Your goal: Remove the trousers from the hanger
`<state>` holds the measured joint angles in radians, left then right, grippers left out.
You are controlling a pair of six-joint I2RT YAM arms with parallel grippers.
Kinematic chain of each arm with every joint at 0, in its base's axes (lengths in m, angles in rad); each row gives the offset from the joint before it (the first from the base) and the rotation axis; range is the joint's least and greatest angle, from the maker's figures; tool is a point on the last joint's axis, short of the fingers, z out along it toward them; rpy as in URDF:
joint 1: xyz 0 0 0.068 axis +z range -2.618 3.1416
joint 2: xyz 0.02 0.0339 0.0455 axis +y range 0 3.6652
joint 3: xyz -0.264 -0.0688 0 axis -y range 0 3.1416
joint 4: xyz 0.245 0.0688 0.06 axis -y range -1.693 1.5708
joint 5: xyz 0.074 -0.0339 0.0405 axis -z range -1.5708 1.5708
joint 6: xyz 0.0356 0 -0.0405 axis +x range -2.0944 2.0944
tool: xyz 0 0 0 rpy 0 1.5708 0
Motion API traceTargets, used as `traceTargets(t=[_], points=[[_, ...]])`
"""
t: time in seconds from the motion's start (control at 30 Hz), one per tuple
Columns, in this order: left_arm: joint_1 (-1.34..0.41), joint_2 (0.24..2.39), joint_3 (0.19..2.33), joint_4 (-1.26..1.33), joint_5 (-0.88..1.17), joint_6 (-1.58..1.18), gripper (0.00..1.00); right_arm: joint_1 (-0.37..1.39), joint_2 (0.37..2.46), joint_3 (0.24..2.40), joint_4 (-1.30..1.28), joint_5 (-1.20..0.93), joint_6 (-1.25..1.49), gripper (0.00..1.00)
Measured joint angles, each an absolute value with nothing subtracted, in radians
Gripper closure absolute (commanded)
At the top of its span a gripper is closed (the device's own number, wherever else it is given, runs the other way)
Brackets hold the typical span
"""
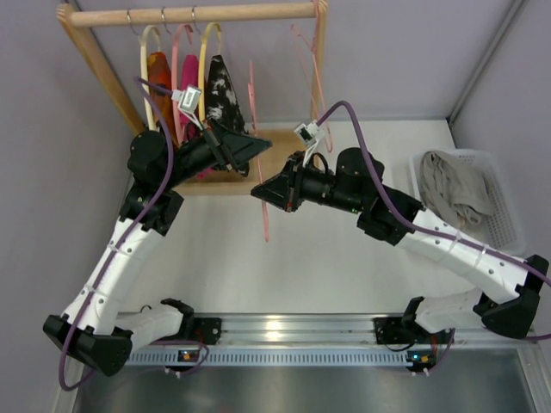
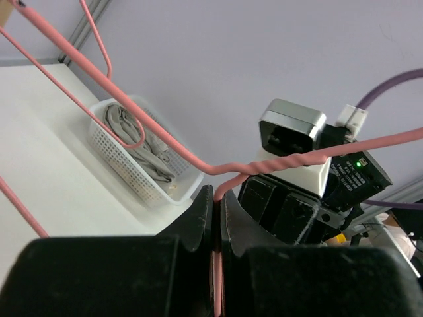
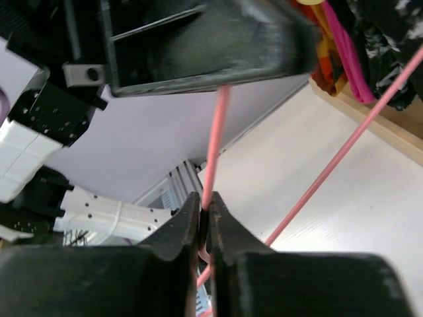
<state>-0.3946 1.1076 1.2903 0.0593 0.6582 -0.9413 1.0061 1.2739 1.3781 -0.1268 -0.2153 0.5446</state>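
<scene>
The thin pink hanger (image 1: 264,219) is off the rail, held bare in mid-air between the two arms. My left gripper (image 1: 263,148) is shut on its wire just below the twisted neck (image 2: 284,162); the pink wire (image 2: 165,142) runs up out of the closed jaws of that gripper (image 2: 217,201). My right gripper (image 1: 256,191) sits just below and in front of it, its jaws pressed onto another stretch of the hanger (image 3: 217,145), as the right wrist view of this gripper (image 3: 203,208) shows. No trousers show on the hanger.
A wooden rail (image 1: 189,15) at the back carries an orange garment (image 1: 157,73), a magenta one (image 1: 188,73) and a black-and-white one (image 1: 222,90). A white basket (image 1: 508,215) at the right holds a grey-beige cloth bundle (image 1: 452,185). The rack's wooden base (image 1: 280,142) lies under the grippers.
</scene>
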Motion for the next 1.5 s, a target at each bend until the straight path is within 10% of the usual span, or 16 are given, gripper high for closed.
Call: traceTargets(t=[0.1, 0.27, 0.8, 1.5], points=[[-0.395, 1.108, 1.29, 0.077, 0.659, -0.931, 1.0, 1.004, 1.272, 1.374, -0.127, -0.192, 0.568, 1.0], [-0.395, 1.111, 1.298, 0.081, 0.661, -0.915, 0.56, 0.976, 1.269, 1.386, -0.154, -0.191, 0.599, 1.0], [-0.394, 1.049, 1.33, -0.077, 0.649, -0.761, 0.02, 0.814, 1.283, 1.438, -0.128, -0.352, 0.693, 1.0], [-0.388, 0.925, 1.286, -0.147, 0.637, -0.648, 0.02, 0.506, 1.687, 1.918, -0.143, -0.616, 0.791, 1.0]])
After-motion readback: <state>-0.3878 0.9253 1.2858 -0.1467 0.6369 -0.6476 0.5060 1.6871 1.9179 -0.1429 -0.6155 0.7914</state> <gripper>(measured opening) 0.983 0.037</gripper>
